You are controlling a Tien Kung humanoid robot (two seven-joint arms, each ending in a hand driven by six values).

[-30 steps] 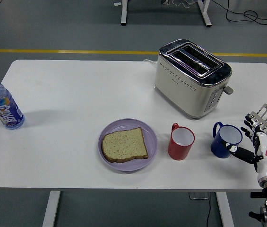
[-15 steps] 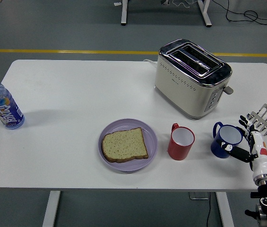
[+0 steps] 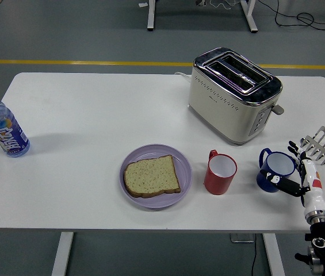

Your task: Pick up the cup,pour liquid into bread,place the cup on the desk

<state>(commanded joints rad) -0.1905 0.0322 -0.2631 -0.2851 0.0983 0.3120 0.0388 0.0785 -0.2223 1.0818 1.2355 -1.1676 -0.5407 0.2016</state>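
At the table's (image 3: 81, 115) near right corner the right robot hand (image 3: 300, 172) comes up with its fingers (image 3: 286, 184) spread apart, holding nothing; the thumb tip touches or nearly touches the blue cup's (image 3: 274, 171) near side, the other fingertips rising just right of its rim. The blue cup stands upright. To its left stands a red cup (image 3: 220, 172), then a purple plate (image 3: 150, 198) bearing a bread slice (image 3: 151, 176). A metal rack (image 3: 322, 144) lies just beyond the hand. Farther back stand a toaster (image 3: 231, 93) and, far left, a bottle (image 3: 2, 127).
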